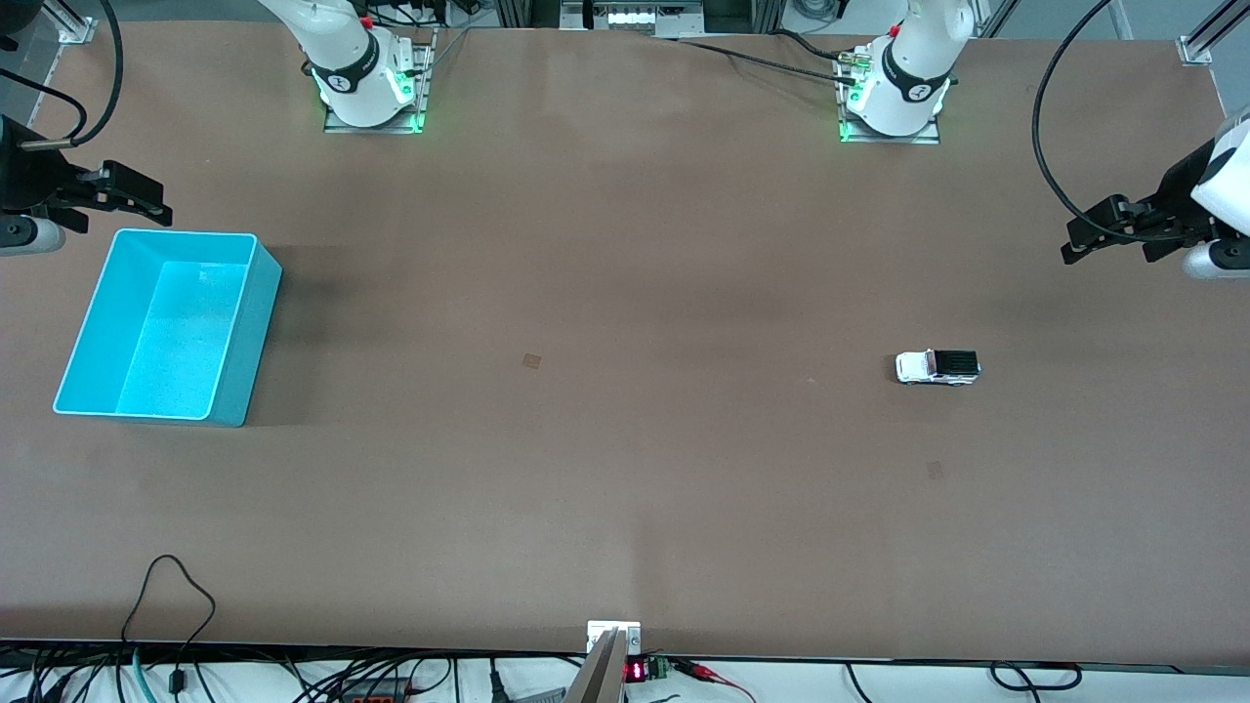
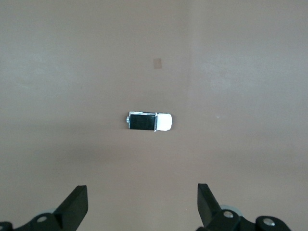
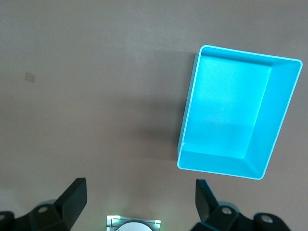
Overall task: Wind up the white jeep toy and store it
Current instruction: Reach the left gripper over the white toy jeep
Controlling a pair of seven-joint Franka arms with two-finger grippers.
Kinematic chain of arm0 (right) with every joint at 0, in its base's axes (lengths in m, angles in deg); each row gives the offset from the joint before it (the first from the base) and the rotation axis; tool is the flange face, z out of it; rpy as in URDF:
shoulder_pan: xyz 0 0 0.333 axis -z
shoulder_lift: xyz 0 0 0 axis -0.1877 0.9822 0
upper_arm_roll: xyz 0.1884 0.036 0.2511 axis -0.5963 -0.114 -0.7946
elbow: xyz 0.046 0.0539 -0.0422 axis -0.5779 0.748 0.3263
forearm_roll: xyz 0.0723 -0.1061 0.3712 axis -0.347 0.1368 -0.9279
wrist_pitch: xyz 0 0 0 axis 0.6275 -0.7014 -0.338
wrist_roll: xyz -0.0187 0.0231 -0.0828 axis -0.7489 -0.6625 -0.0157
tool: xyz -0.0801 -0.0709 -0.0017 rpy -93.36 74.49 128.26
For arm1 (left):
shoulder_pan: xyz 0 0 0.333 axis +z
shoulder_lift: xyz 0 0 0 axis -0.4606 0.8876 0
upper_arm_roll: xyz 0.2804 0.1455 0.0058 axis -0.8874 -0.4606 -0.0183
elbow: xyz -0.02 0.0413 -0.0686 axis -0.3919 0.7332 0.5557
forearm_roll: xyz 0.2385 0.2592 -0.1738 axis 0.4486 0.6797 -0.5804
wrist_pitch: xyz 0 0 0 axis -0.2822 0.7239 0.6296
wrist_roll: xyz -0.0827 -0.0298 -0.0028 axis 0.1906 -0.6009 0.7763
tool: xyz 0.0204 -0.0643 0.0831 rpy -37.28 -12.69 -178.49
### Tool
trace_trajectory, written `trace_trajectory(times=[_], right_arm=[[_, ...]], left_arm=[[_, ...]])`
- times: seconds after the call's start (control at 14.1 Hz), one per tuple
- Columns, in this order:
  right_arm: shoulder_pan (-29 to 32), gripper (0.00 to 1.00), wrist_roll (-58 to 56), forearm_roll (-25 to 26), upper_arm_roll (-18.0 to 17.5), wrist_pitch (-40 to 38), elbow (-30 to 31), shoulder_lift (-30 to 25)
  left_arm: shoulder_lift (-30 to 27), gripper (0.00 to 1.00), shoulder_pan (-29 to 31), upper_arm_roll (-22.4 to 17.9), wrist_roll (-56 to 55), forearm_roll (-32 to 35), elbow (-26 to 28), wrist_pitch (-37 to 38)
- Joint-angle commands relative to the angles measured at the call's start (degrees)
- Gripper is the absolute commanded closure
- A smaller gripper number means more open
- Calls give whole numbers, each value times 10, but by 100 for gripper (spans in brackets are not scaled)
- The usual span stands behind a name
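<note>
The white jeep toy (image 1: 937,368) (image 2: 149,121), white with a black rear section, stands on its wheels on the brown table toward the left arm's end. My left gripper (image 1: 1094,234) (image 2: 143,204) hangs open high over the table's edge at that end, well apart from the toy, with nothing between its fingers. The cyan bin (image 1: 161,325) (image 3: 239,124) sits empty toward the right arm's end. Above the table's edge near the bin, my right gripper (image 1: 137,200) (image 3: 142,202) is held open and empty.
The two arm bases (image 1: 366,83) (image 1: 894,93) stand along the table's edge farthest from the front camera. Two small tape marks (image 1: 532,361) (image 1: 935,470) lie flat on the table. Cables run along the edge nearest the front camera (image 1: 171,605).
</note>
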Motion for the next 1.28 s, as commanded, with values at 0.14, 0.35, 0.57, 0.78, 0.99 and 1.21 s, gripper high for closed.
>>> trace_trajectory(times=[0.14,0.35,0.57,0.78,0.99,1.21], right_arm=[[0,0,5,-6,1,2,-9,4],[2,0,5,-8,1,3,-9,9],[-1,0,4,-1,1,3,-10,9],[1,0,4,-2,1,3,-10,9],[1,0,5,-3,1,3,-10,9],[-1,0,5,-3,1,3,-10,9]], left_arm=[[-19,0,3,2,9,4,12,4],[-4,0,-2,3,10,6,19,6],[37,0,-3,19,9,7,20,13],[95,0,-3,19,15,9,19,-1],[141,0,-3,19,97,26,20,-44],[186,0,5,19,229,33,25,-80]])
